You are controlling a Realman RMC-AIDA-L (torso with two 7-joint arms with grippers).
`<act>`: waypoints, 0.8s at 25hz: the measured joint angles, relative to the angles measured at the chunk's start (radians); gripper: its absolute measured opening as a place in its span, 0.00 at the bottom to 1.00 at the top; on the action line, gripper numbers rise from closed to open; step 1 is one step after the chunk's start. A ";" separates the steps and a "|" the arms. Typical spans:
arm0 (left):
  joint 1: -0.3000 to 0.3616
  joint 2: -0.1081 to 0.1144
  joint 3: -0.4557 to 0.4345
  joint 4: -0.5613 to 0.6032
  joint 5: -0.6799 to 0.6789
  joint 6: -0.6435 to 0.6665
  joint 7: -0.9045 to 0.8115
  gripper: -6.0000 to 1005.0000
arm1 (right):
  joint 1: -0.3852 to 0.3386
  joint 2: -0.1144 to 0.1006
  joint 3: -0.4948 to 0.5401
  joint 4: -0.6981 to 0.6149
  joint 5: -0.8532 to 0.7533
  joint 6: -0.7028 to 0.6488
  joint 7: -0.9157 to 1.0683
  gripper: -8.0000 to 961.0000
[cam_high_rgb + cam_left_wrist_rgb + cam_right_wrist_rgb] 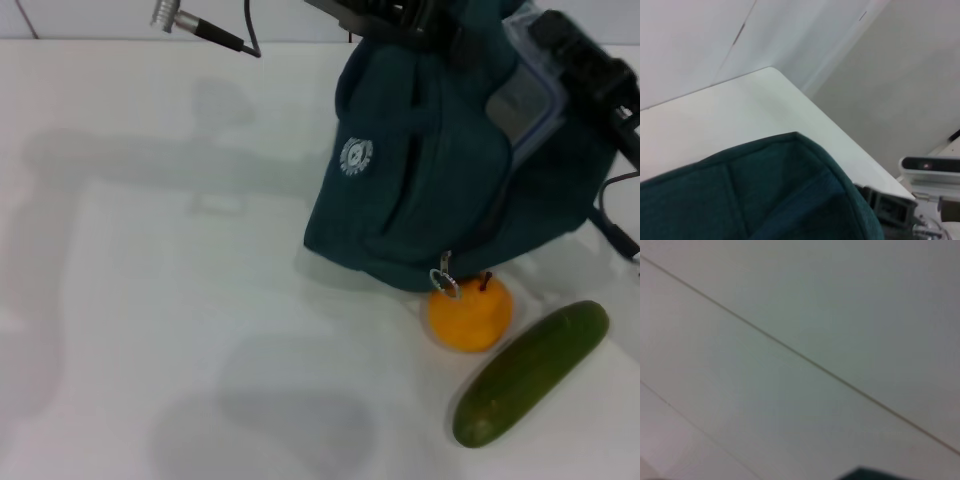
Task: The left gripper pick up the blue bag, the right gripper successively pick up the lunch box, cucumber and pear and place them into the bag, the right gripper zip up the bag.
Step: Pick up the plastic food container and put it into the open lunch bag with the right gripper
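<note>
Blue bag [430,170] is behind both grippers' fingertips.

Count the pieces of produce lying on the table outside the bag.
2. The pear sits at the blue bag's front edge, under its ring pull; the cucumber lies just to its right, angled. More may be hidden inside the bag.

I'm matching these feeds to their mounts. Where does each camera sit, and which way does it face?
Head: on the robot's head, looking down at the table, blue bag, pear and cucumber; right gripper beside the bag.
Left wrist: above the bag's fabric, facing the table corner and wall.
Right wrist: facing a plain pale surface; no fingers visible.
Head and left wrist share the bag.
</note>
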 joint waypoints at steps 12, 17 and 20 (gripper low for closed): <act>-0.002 0.001 -0.002 -0.037 -0.015 0.000 0.025 0.04 | 0.047 0.000 -0.003 0.013 -0.047 0.071 -0.001 0.12; -0.003 0.002 -0.002 -0.037 -0.015 0.000 0.029 0.04 | 0.064 -0.002 -0.018 -0.004 -0.049 0.090 0.052 0.13; -0.003 0.002 -0.002 -0.038 -0.012 -0.001 0.036 0.04 | 0.071 -0.002 -0.032 -0.019 -0.051 0.087 0.061 0.13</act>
